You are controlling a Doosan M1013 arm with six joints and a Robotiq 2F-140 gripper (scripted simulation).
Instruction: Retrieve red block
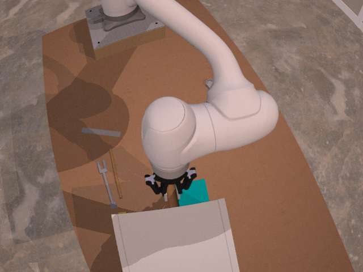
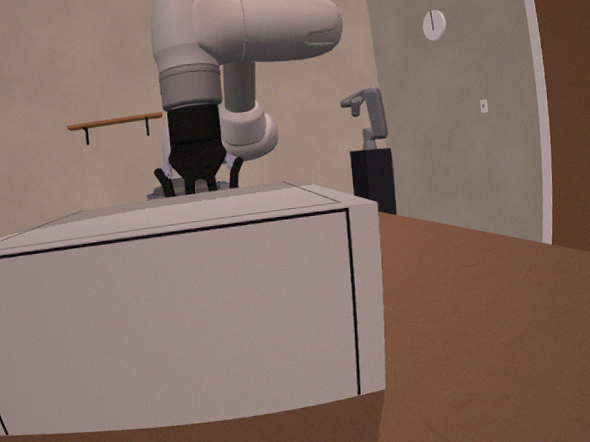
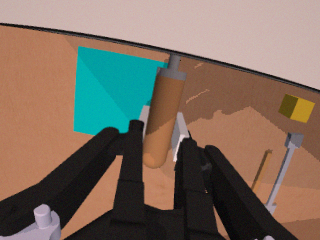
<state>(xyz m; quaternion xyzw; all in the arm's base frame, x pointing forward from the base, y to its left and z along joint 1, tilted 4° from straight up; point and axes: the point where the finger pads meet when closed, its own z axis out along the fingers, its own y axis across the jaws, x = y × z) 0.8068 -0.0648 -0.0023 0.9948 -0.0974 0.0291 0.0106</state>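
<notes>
- Gripper (image 3: 159, 142): black, linkage-type, with pale grey knobs at its outer joints. Its fingers are nearly closed and clamp the wooden handle of a tool (image 3: 163, 116).
- Tool: a smooth, round, tan wooden grip with a thin grey metal stem at its far end. It points away from the wrist toward the cabinet (image 1: 173, 234); its tip cannot be made out.
- Teal square (image 3: 110, 90): a flat, matte patch on the table (image 1: 264, 175), just left of the tool in the wrist view and just in front of the cabinet edge. Nothing rests on it.
- Table: brown, matte, with curved long edges; broad soft shadows cross it.
- Red block: not visible in any view; its position under the cabinet cannot be told.
- Cabinet: a plain, off-white box with thin dark seam lines, standing on the table at the end far from the base (image 1: 155, 24).
- Yellow cube (image 3: 296, 107): small, near the cabinet front, right of the tool in the wrist view.
- Loose tools on the table: a grey forked rod (image 1: 106, 184), a thin wooden stick (image 1: 115, 173) beside it, and a flat grey strip (image 1: 101, 132) farther off.
- Arm (image 1: 205, 123): smooth, cream, tubular. It reaches from the grey base plate across the table, bends at a bulbous joint, and points the wrist down just in front of the cabinet.
</notes>
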